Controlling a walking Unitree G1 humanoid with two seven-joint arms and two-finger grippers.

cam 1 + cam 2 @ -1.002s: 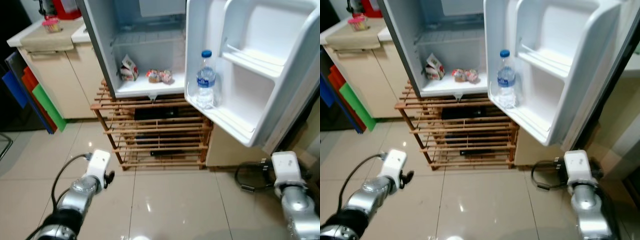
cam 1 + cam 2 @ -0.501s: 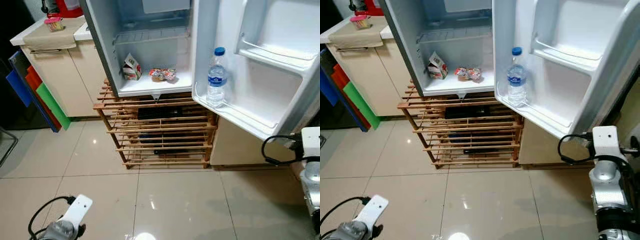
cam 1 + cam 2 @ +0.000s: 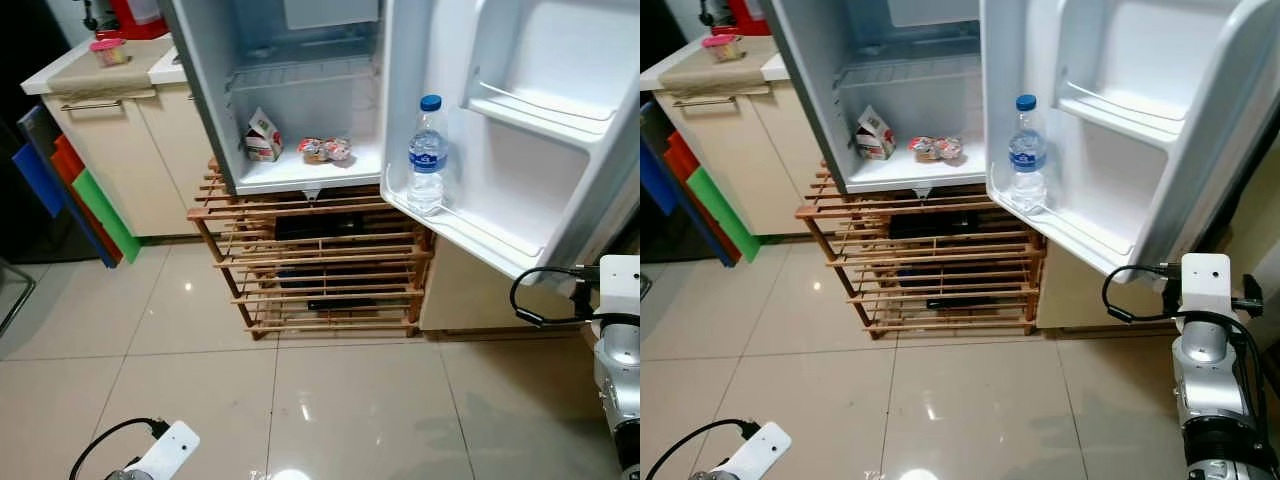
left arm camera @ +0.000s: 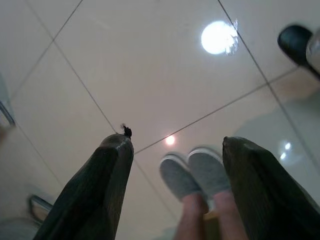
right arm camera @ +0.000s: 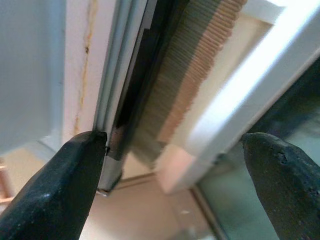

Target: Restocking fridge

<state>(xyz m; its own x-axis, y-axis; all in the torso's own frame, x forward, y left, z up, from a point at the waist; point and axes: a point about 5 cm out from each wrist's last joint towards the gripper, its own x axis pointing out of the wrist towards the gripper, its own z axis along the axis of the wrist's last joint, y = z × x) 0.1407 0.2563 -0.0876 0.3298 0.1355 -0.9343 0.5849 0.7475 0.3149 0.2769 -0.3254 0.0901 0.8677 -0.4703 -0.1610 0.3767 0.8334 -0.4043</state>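
Fridge open, door swung wide. Water bottle upright in lower door shelf, at 1 o'clock. Carton and snack packs on bottom shelf inside, at 12 o'clock. Wooden rack under fridge. Left gripper fingers spread, empty, over floor tiles w/ a person's shoes beyond. Right gripper spread wide, empty, near door edge.

fridge shelf holds carton and snack packets (side by side).
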